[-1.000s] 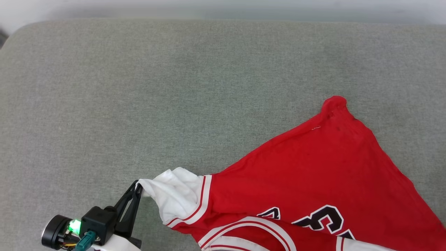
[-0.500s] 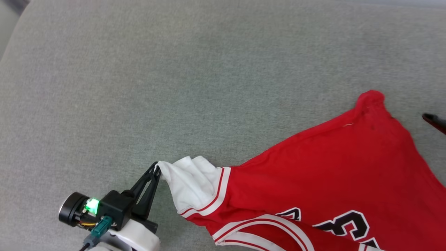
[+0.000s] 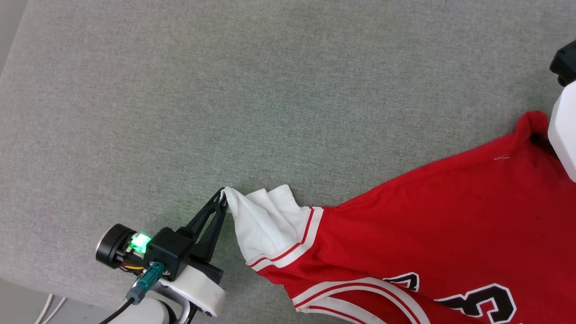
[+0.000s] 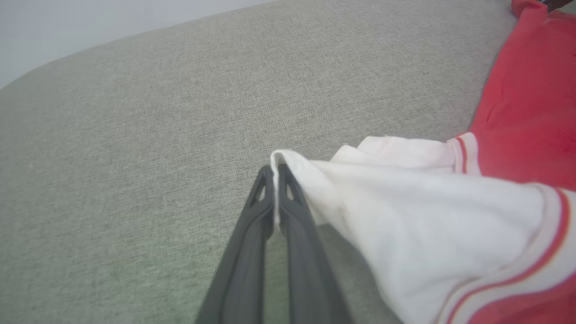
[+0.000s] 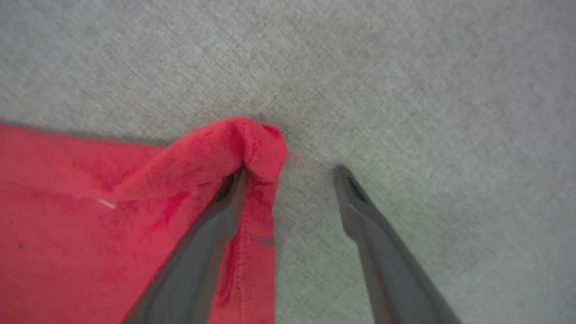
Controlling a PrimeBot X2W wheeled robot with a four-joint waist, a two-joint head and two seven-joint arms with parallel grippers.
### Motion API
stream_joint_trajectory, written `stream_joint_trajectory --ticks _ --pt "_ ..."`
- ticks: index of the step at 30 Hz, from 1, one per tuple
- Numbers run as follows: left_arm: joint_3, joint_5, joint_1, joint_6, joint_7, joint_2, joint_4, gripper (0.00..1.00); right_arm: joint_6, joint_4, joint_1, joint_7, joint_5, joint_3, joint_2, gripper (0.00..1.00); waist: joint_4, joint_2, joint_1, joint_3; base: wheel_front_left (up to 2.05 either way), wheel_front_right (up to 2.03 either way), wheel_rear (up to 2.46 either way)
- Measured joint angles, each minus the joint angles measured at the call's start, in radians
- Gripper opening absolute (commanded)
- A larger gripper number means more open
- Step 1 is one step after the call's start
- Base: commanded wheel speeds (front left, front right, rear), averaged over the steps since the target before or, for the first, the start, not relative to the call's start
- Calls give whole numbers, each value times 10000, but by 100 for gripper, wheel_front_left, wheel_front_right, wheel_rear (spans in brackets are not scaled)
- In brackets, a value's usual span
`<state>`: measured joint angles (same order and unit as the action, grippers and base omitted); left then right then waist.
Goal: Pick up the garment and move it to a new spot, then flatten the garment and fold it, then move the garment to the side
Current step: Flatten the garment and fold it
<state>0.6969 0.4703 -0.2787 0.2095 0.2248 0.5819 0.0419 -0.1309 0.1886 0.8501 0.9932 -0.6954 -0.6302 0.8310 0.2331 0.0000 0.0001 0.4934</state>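
The garment (image 3: 427, 216), a red jersey with white striped-trim sleeves and black-and-white lettering, lies spread on the grey cushion (image 3: 270, 90) at the lower right. My left gripper (image 3: 222, 198) is shut on the tip of its white sleeve (image 3: 265, 220), pulling it out to the left. In the left wrist view the fingertips (image 4: 270, 173) pinch the sleeve's edge (image 4: 405, 202). My right gripper (image 5: 288, 173) stands open at the bunched red corner (image 5: 252, 144); its left finger (image 5: 211, 234) lies on the red cloth just under that bunch, and its right finger (image 5: 373, 229) is over bare cushion.
My pale right forearm (image 3: 564, 130) comes in at the right edge over the garment's far corner. The cushion's front-left edge (image 3: 49, 288) drops to the floor, where white cables (image 3: 45, 310) lie. Bare grey cushion spreads behind and to the left of the garment.
The head view has shifted, so everything sits further right and higher. My right arm has come in from the right to the red corner. The left gripper keeps hold of the sleeve.
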Motion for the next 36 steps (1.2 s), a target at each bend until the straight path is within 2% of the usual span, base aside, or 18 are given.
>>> stream_joint_trajectory --ticks 3,4,5,11,15,21,26,36 --pt "46 -10 -118 -50 33 -123 -140 0 -2 276 84 -219 -150 -270 12 100 86 0 -1 77 0 0 0" --pt "35 -6 -127 -48 42 -144 -203 0 -2 347 112 -347 -176 -364 8 68 82 0 0 57 0 0 0" --pt "35 4 -126 -44 50 -148 -267 0 -2 403 119 -508 -184 -464 6 2 62 0 -1 18 0 0 0" --pt "-67 46 -124 -63 150 -134 -506 0 -6 564 304 -1860 -278 -1120 -8 0 -137 0 0 -519 0 0 0" --pt "-339 27 -167 104 217 4 -548 0 -4 418 714 -2892 -337 -1243 50 0 -337 0 0 -1051 0 0 0" --pt "-685 -17 -719 115 209 276 -316 0 -6 113 1003 -4357 -384 -1216 50 0 -826 0 0 -1813 0 0 0" --pt "-1005 -198 -2019 10 58 362 -136 0 -6 -48 1313 -5329 -75 -706 -94 0 -1339 0 0 -2159 0 0 0" --pt "-1313 -798 -6019 -834 -905 297 -86 0 -6 81 2423 -6148 1003 888 -982 0 -2100 0 0 -1806 0 0 0"
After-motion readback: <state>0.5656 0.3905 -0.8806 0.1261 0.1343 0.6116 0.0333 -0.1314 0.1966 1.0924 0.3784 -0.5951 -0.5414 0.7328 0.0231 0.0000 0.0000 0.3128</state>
